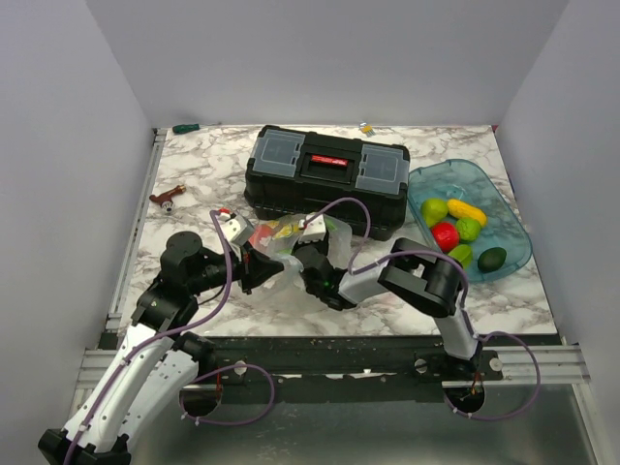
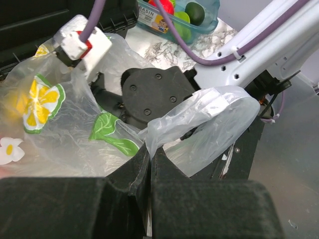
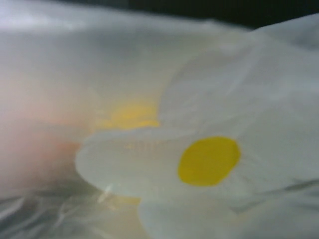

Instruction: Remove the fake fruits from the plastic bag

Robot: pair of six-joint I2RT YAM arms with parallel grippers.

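The plastic bag [image 1: 274,254], clear film printed with lemon slices and leaves, lies crumpled in front of the toolbox. My left gripper [image 2: 150,149] is shut on a fold of its film [image 1: 255,269]. My right gripper [image 1: 294,247] is pushed into the bag, its fingers hidden by film; its black wrist housing [image 2: 154,92] shows in the left wrist view. The right wrist view is filled by film with a white flower print [image 3: 164,159], with blurred peach and yellow shapes behind it. Several fake fruits [image 1: 445,235], red, green and yellow, lie in a blue tray [image 1: 513,254].
A black toolbox [image 1: 325,179] with a red label stands just behind the bag. A reddish tool [image 1: 167,199] lies at the left. Small items sit at the far edge, one green [image 1: 184,128] and one yellow [image 1: 366,127]. The right forearm [image 1: 387,271] crosses the front middle.
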